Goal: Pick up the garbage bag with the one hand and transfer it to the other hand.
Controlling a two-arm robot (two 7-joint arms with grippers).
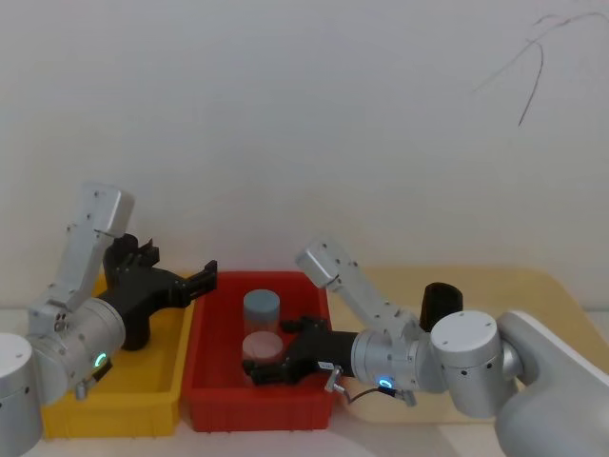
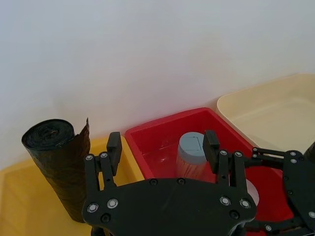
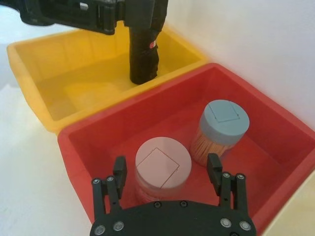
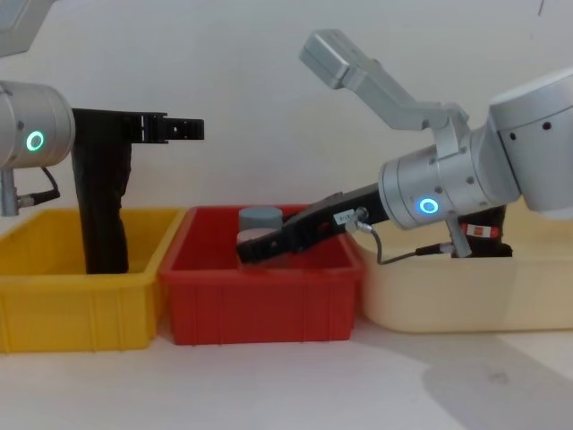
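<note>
The right hand (image 3: 166, 164) hangs spread over jars (image 3: 224, 120) in the red bin (image 3: 74, 147). Farther left, the garbage bag (image 2: 56, 167) stands upright in the yellow bin (image 3: 29, 73), just outside the nearer left hand's (image 2: 162, 142) released fingers.

Head view looks down from above; chest view low, side-on; wrist views close over bins. All share red bin (image 1: 257, 400).

White table (image 4: 269, 394) carried three bins in row, sides touching. Yellow bin (image 4: 54, 313) stood at robot's left, red bin (image 4: 260, 309) in middle, cream bin (image 4: 466, 300) at right. Pale wall (image 4: 269, 72) rose just behind table.
</note>
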